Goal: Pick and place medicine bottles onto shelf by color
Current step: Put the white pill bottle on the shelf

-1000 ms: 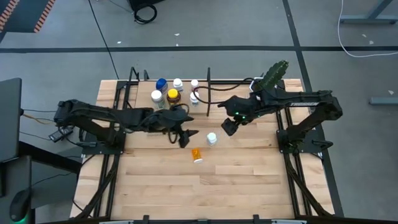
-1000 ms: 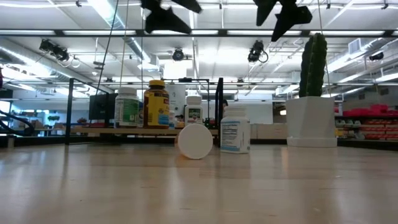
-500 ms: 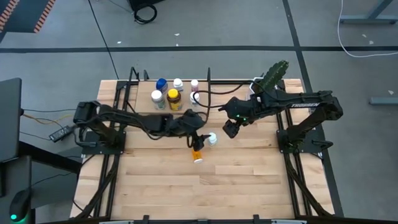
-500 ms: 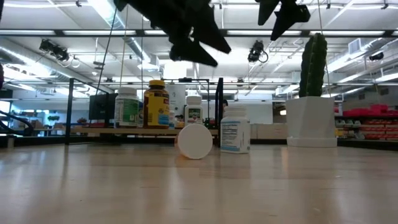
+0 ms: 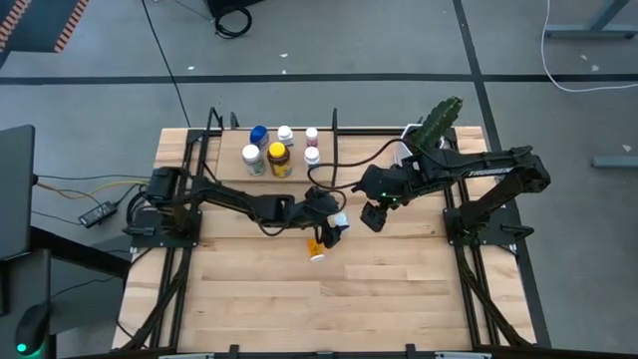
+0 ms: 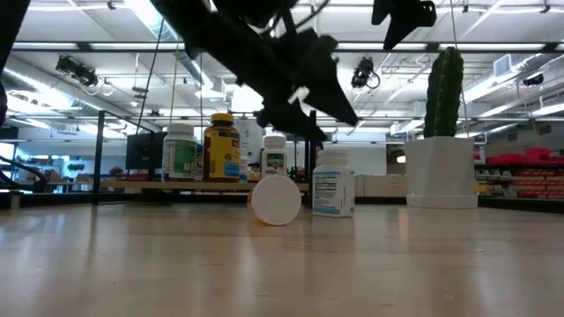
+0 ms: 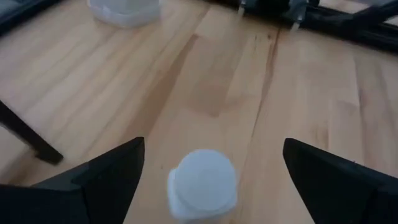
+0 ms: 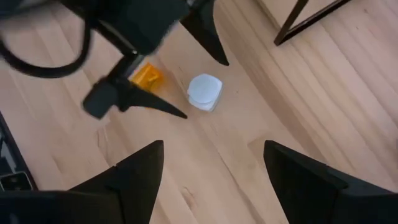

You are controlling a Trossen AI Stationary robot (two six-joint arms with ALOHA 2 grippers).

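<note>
High camera hangs overhead, straight down on the whole worktop. Low camera sits at worktop level, facing the room behind. Left wrist camera looks closely down on a white-capped bottle; right wrist camera, from higher, catches that same bottle too.

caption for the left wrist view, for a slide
Left gripper, fingers spread wide open, poised above an upright white-capped medicine bottle on the wooden table.
</note>
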